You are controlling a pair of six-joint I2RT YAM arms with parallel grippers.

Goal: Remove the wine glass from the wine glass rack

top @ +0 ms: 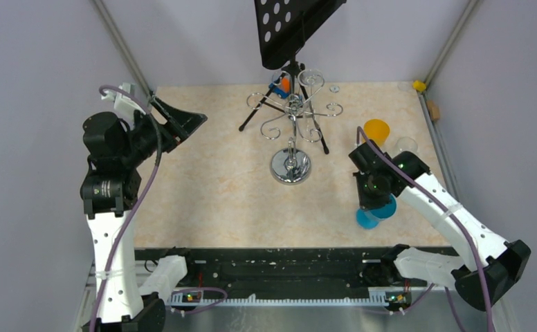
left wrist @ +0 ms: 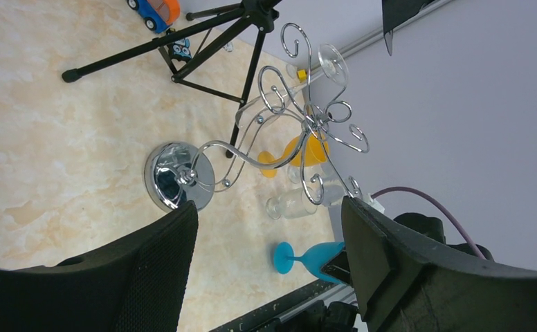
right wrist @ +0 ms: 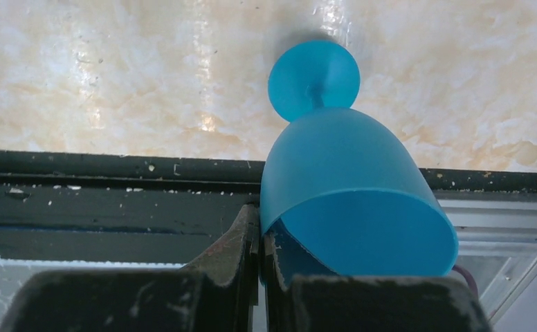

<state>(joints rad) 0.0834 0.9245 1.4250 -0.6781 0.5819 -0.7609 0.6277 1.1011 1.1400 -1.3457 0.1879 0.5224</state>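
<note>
The chrome wine glass rack (top: 293, 116) stands at the back middle of the table on its round mirrored base (top: 290, 166); it also shows in the left wrist view (left wrist: 300, 124). A clear wine glass (left wrist: 332, 61) hangs from one far arm. My right gripper (right wrist: 260, 232) is shut on the rim of a blue wine glass (right wrist: 345, 183) (top: 375, 213), held upright near the table's front edge, right of the rack. Its foot is at or just above the table. My left gripper (left wrist: 269, 218) is open and empty at the far left (top: 183, 124), pointing at the rack.
A black tripod stand with a perforated plate (top: 290, 28) stands right behind the rack. A blue-orange toy car (top: 280, 86) lies by its legs. An orange cup (top: 376, 130) and a clear glass (top: 405, 145) stand at the right. The black front rail (right wrist: 113, 207) lies in front of the blue glass.
</note>
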